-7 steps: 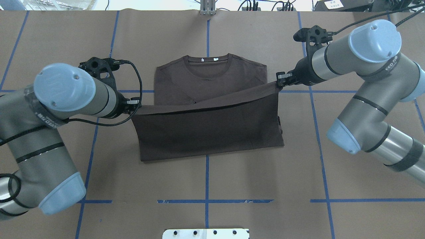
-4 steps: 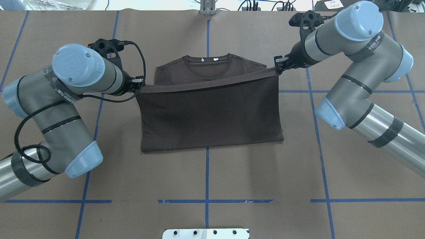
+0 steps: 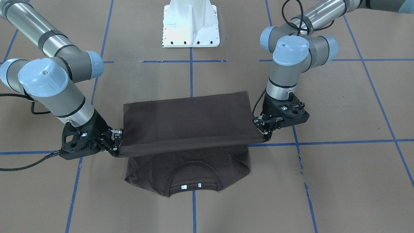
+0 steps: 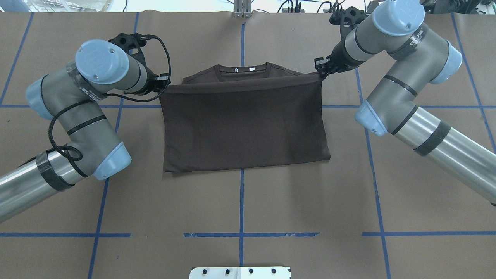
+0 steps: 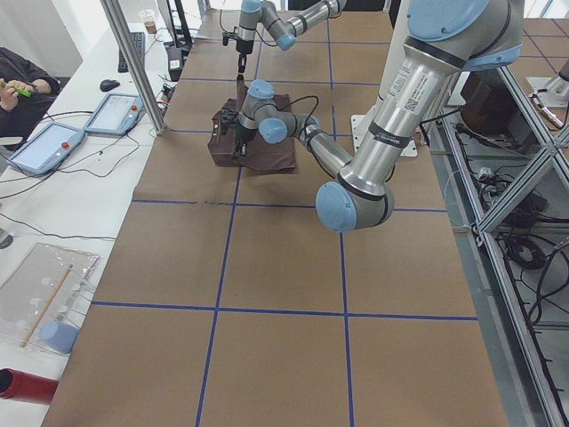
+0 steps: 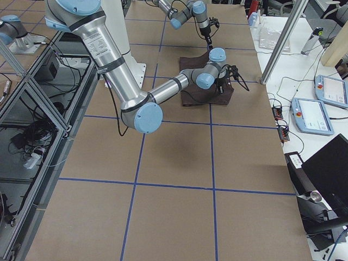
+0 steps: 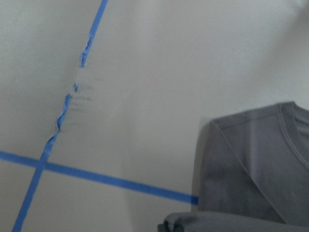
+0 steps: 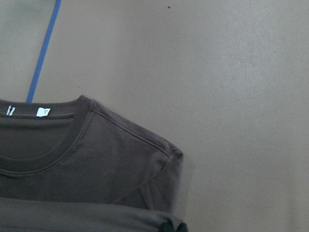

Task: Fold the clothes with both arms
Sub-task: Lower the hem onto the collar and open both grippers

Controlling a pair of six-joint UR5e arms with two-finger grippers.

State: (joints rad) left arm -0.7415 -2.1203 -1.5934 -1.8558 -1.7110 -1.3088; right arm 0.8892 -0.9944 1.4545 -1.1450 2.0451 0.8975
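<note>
Item: dark brown T-shirt [image 4: 244,124], lay on the bench [image 4: 310,201], hem edge lifted and stretched taut just short of the collar [image 4: 243,66]. Left gripper [image 4: 166,80] pinched one hem corner; right gripper [image 4: 321,73] pinched the other. Risk: a slipped corner or uneven release would likely skew the fold.
</note>
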